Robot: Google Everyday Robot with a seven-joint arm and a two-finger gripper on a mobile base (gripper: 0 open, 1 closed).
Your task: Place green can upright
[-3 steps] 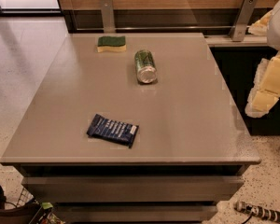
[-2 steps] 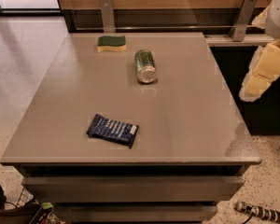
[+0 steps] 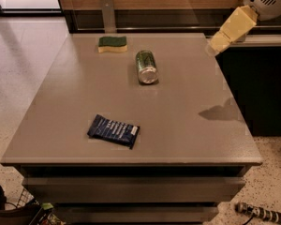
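Observation:
The green can (image 3: pixel 146 66) lies on its side on the grey table (image 3: pixel 187 130), toward the back middle, its silver end facing the front. The gripper (image 3: pixel 214 45) hangs in the air at the upper right, over the table's right back corner, well to the right of the can and above it. Its pale yellow fingers (image 3: pixel 232 28) point down and left. It holds nothing that I can see.
A green-and-yellow sponge (image 3: pixel 113 43) lies at the back, left of the can. A dark blue snack packet (image 3: pixel 114 131) lies at the front left of the middle. A dark cabinet (image 3: pixel 257 78) stands right of the table. A metal post (image 3: pixel 107 8) rises behind the table.
The gripper has swung left and back, from beside the table's right edge to above its back right corner. The can, sponge and packet have not moved.

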